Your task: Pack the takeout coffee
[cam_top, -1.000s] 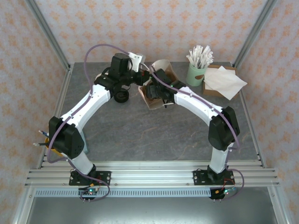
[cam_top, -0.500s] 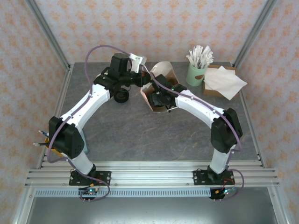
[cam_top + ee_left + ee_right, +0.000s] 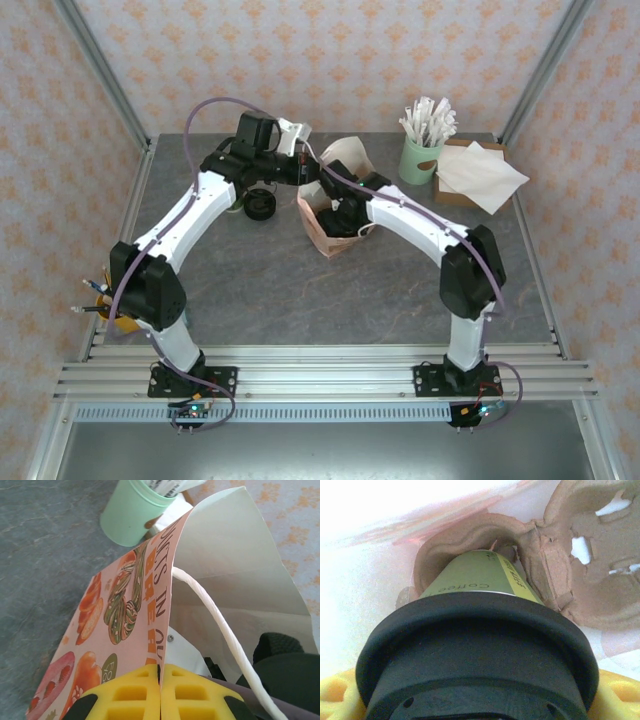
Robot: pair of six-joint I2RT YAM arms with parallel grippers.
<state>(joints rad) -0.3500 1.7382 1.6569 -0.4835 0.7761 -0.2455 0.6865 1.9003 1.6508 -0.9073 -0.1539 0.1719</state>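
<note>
The takeout coffee (image 3: 476,580) is seen in the right wrist view with its green side pointing down into a round well of a moulded pulp cup carrier (image 3: 570,565). Its base is hidden by the well's rim, so whether it sits fully home cannot be told. The black lid (image 3: 477,645) is flanked on both sides by yellow pads (image 3: 335,700), and the cup is grasped at the lid by the right tool (image 3: 477,702). Pale bag walls close in around the carrier on the left and above.

From the top external view, the right tool (image 3: 341,212) is reached down into the open mouth of a paper bag (image 3: 318,235) that stands on the grey surface (image 3: 300,290) between the two arms. The bag is pink outside – printed with pastries and lettering in the left wrist view – and white inside (image 3: 235,555). Its near edge is pinched between the closed yellow pads of the left tool (image 3: 160,690), with a white cord handle (image 3: 220,625) arching just beside the grip.

Behind and to the right of the bag, a mint-green holder (image 3: 420,157) of wrapped straws (image 3: 428,120) is set, and white napkins (image 3: 482,175) lie just beside it. A small black round item (image 3: 260,206) rests near the left arm – too small to identify.
</note>
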